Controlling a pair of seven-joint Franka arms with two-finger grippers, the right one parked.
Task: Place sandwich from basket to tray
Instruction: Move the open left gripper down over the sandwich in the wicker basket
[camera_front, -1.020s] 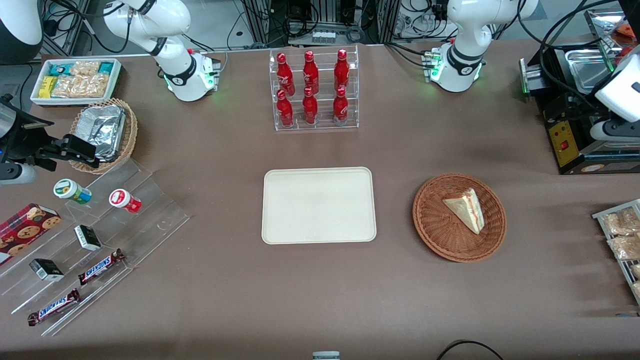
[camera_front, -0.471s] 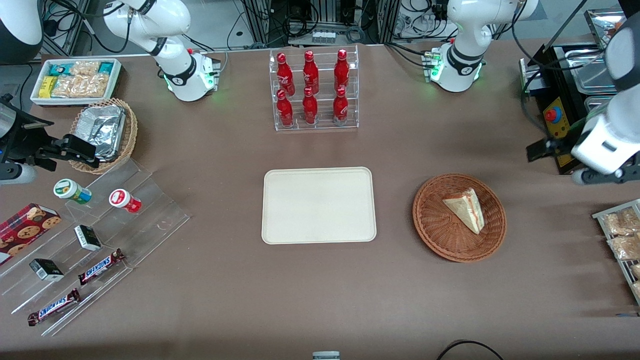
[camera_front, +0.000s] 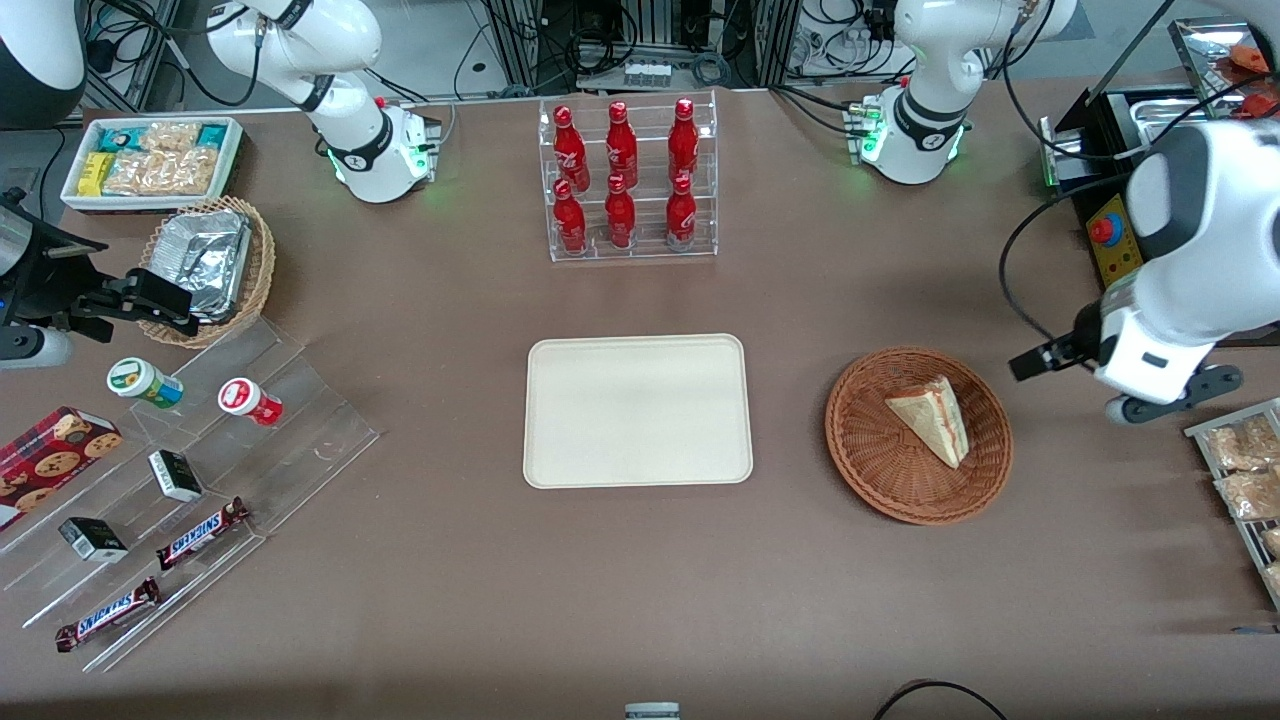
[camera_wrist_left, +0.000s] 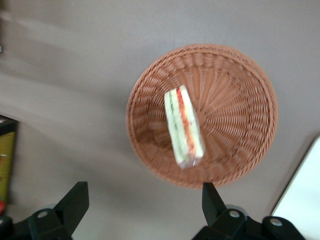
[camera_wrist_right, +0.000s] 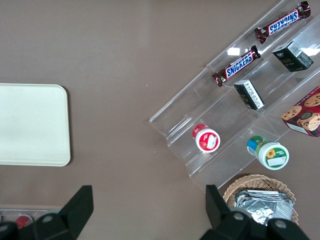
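Note:
The sandwich (camera_front: 935, 420), a pale bread wedge with red, orange and green layers, lies in the round reddish-brown basket (camera_front: 880, 460). The cream tray (camera_front: 637, 410) lies flat beside the basket, toward the parked arm's end, with nothing on it. My left gripper (camera_front: 1045, 358) hangs above the table just beside the basket's rim, toward the working arm's end. In the left wrist view its black fingers (camera_wrist_left: 75, 200) stand wide apart and open, with nothing between them; the gripper (camera_wrist_left: 142, 200) is short of the basket (camera_wrist_left: 240, 100) and sandwich (camera_wrist_left: 183, 127). A tray corner (camera_wrist_left: 302, 205) also shows.
A clear rack of red bottles (camera_front: 630, 180) stands farther from the front camera than the tray. A black box with a red button (camera_front: 1110, 235) and a rack of snack packs (camera_front: 1245, 470) flank my arm. A stepped acrylic stand (camera_front: 180, 470) holds snacks at the parked arm's end.
My left arm has swung in from the working arm's end of the table toward the basket and come nearer the front camera. Sandwich, basket and tray have not moved.

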